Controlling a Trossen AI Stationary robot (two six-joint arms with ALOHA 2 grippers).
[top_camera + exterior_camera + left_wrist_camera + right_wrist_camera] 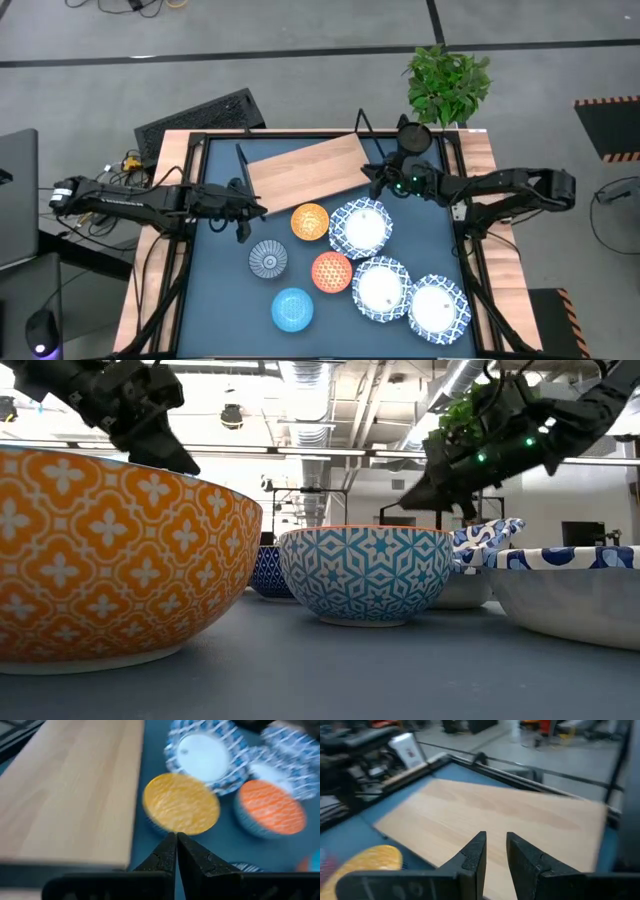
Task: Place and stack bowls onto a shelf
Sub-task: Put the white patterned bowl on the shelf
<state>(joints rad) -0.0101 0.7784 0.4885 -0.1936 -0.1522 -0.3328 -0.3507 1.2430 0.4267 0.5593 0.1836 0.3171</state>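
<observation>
**Bowls waiting on desk, shelf bare**

Starting at the left: left gripper (243, 212) hovering above the desk (220, 290), just beside the shelf's near-left corner, fingers (167, 855) pressed together, clenched on nothing. Lying ahead of it, the shelf (305, 170), a light-wood board set at a slant at the back of the desk, carrying no bowl.

Moving right along the desk: grey bowl (268, 259) and light blue bowl (292, 308) sitting at the front left; yellow bowl (310, 221) resting just beside the shelf's front edge; red bowl (332, 271) sitting close below it. Further right, three white bowls (361, 226) running diagonally toward the front right corner, rims nearly touching, none nested.

At the right: right gripper (384, 178) hanging over the shelf's right end, fingers (475, 855) released a little, holding nothing.

Judging by looks: glazed ceramic, so stiff, fairly heavy, slick and liable to chip. Pinching the rim, one finger inside and one outside, seeming the surest hold; lowering gently when nesting. Wide white bowls probably serving best as bases, small ones going on top.
</observation>
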